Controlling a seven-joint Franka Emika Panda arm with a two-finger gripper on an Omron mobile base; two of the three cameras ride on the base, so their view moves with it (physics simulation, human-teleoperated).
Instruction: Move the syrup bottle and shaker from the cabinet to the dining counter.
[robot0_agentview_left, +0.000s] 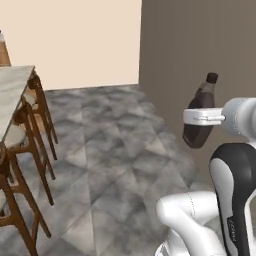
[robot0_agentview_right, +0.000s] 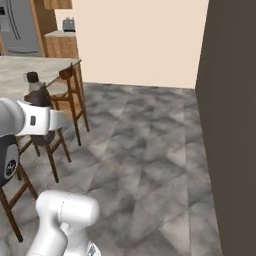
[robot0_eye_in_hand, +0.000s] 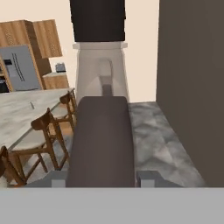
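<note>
A grey marbled tile floor runs back to a plain cream wall. On one side stands a tall dark taupe wall, flat and bare, its corner edge meeting the cream wall. Across the floor from it, wooden stools with dark curved backs and pale seats stand in a row, tucked close together. Far back, past the stools, a steel fridge sits between wood cabinets, with a small toaster on a low unit just beside it. The light is even and soft.
</note>
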